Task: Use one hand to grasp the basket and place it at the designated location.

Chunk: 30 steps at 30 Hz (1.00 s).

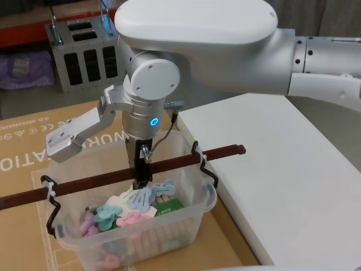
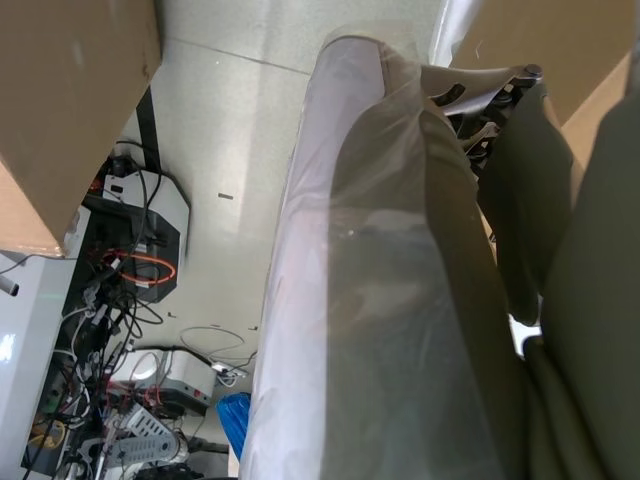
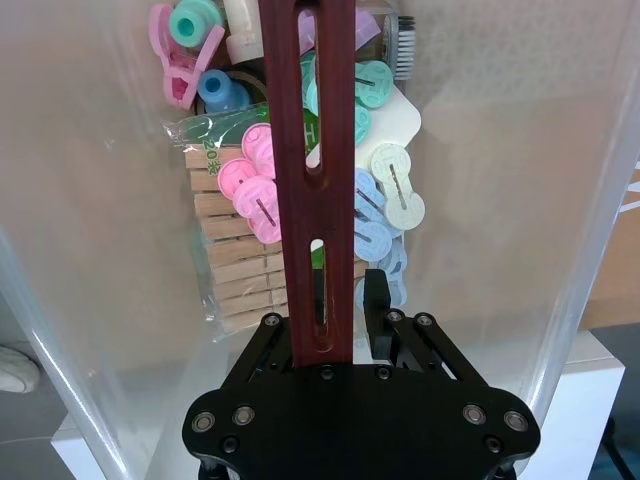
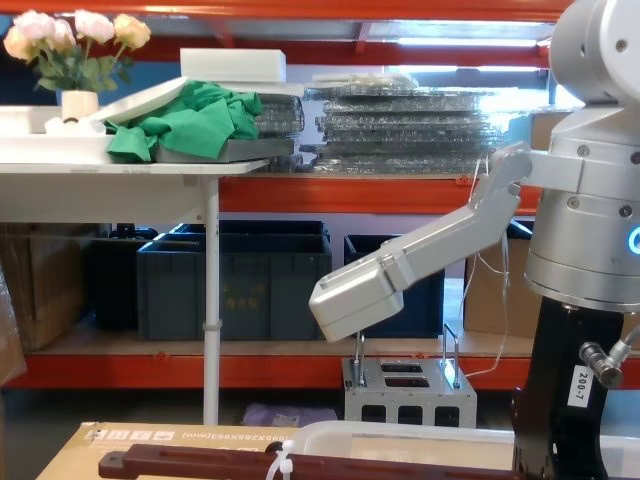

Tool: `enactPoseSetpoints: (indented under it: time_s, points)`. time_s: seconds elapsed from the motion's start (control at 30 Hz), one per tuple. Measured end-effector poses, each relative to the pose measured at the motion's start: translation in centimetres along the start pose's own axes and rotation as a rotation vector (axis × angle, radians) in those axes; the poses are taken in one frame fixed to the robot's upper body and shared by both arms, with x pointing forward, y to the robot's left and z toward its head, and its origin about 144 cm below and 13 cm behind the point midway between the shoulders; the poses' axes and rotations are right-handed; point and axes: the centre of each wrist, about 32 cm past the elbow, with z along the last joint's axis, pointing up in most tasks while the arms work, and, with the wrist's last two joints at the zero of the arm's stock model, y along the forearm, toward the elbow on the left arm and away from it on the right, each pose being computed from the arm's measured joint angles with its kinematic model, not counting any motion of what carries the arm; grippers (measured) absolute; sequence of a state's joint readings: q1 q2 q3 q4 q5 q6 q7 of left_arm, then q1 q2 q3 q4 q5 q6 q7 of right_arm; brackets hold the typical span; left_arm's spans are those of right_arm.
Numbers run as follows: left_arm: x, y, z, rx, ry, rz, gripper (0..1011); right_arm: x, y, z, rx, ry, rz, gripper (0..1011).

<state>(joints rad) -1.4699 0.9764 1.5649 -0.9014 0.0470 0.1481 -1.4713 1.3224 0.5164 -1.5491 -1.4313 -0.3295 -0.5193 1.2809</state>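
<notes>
A storeroom with orange shelving lies behind. Dark blue crates (image 4: 235, 285) stand on the lowest shelf at the middle left of the chest view. A small grey metal box (image 4: 408, 395) with two handles stands lower down, in front of them. At the upper left, a vase of pale flowers (image 4: 70, 35) and a heap of green cloth (image 4: 185, 120) sit on a white side worktop (image 4: 120, 170).

In the head view, a brown cardboard sheet (image 1: 34, 141) covers the near worktop. A white block (image 1: 282, 169) takes up the right side.

The basket (image 1: 192, 217), a translucent tub, is at the lower centre on the cardboard, just beside the white block. It holds pastel plastic clothes pegs (image 1: 141, 197) and a pack of wooden pegs (image 3: 235, 260). Its reddish-brown bar handle (image 1: 84, 183) runs from the left edge up to the right. A white zip tie (image 1: 51, 189) binds its left end to a black wire bracket.

The right gripper (image 1: 142, 178) points straight down at mid-frame, and its black jaws are clamped on the middle of the bar.

The left gripper (image 2: 540, 230) hangs low beside a cardboard box, above a floor strewn with cables. Whether its jaws are apart or together I cannot tell.
</notes>
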Motion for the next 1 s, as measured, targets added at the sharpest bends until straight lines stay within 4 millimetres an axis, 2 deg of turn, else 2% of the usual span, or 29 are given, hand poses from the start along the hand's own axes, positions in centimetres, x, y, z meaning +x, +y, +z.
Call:
enactPoseSetpoints:
  time_s: [0.3, 0.4, 0.43, 0.67, 1.0]
  points:
    - [0.0, 0.0, 0.0, 0.0, 0.0, 0.0, 0, -0.3, -0.5, -0.2, 0.01, 0.023, -0.023, 189]
    - [0.0, 0.0, 0.0, 0.0, 0.0, 0.0, 0, -0.8, -1.6, -0.4, 0.017, 0.041, -0.049, 171]
    - [0.0, 0.0, 0.0, 0.0, 0.0, 0.0, 0, -1.0, -2.0, -0.4, 0.017, 0.048, -0.058, 119]
    - [0.0, 0.0, 0.0, 0.0, 0.0, 0.0, 0, -1.8, -3.8, -0.7, 0.02, 0.076, -0.095, 112]
    - [0.0, 0.0, 0.0, 0.0, 0.0, 0.0, 0, -2.4, -4.6, -0.8, 0.023, 0.091, -0.108, 112]
